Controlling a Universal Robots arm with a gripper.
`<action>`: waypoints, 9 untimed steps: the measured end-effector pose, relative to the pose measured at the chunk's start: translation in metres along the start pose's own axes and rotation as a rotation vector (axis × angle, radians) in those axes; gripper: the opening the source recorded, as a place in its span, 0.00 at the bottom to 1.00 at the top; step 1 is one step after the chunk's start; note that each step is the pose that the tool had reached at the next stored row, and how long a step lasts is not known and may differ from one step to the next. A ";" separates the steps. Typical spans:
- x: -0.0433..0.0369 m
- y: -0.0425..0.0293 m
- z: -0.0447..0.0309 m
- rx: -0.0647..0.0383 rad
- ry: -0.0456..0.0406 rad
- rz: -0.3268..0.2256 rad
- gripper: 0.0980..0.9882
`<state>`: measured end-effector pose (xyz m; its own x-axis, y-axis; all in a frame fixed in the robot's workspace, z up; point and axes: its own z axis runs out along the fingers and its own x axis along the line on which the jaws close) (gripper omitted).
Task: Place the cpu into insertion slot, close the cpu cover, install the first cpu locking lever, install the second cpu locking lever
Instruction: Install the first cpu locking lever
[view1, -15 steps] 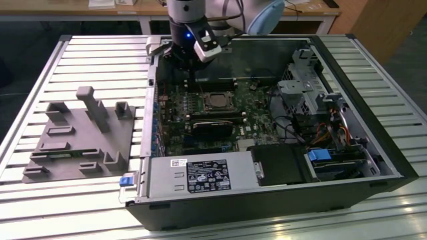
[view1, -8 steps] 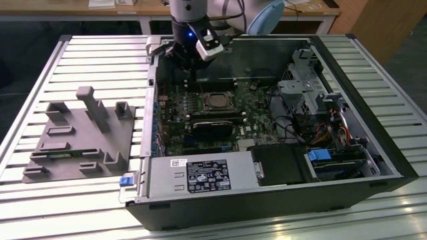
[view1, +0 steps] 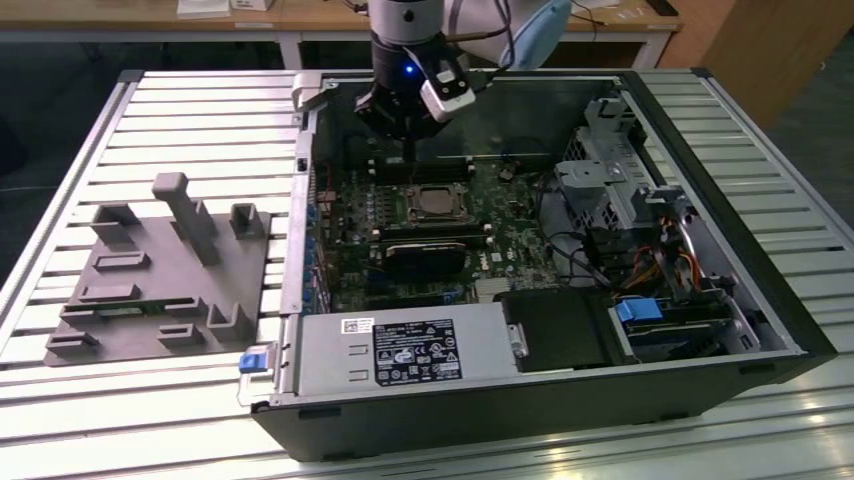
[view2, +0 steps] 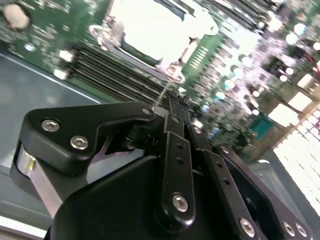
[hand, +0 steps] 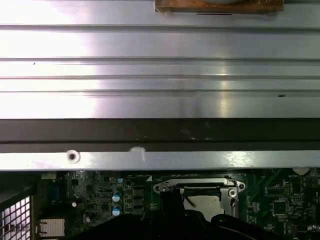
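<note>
At the near edge of the exterior view, the power supply (view1: 400, 352) inside the open computer case (view1: 747, 200) carried a white sticker and a larger dark label; their print was too small to make out. The case lay on its side on a bench (view1: 200, 110) of pale slatted metal, and a grey moulded fixture (view1: 160, 270) with upright posts sat on the slats toward the exterior view's left, close beside the case. Slats stayed bare around the fixture and along the bench's edges.

Farther in, the green motherboard (view1: 400, 230) showed the insertion slot (view1: 437, 203) near its middle, with the cpu's (view1: 437, 204) pale metal face inside the silver cover frame (view1: 437, 190). In the second wrist view the same socket (view2: 150, 30) glared white just beyond the gripper (view2: 172, 107), whose jaws stood drawn together by a thin wire lever (view2: 165, 87). Whether they pinched it, I could not tell.

Beyond the socket, the arm (view1: 407, 70) reached down into the case. Wooden desks (view1: 320, 15) stood behind the bench.
</note>
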<state>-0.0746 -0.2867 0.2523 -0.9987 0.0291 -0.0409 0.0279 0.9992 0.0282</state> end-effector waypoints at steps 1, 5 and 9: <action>-0.0018 0.0000 0.0003 0.000 0.0000 0.000 0.01; -0.0022 0.0000 0.0005 -0.001 0.0000 0.000 0.01; -0.0022 0.0000 0.0013 -0.038 0.0002 0.001 0.01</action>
<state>-0.0723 -0.2867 0.2510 -0.9987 0.0305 -0.0407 0.0278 0.9975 0.0657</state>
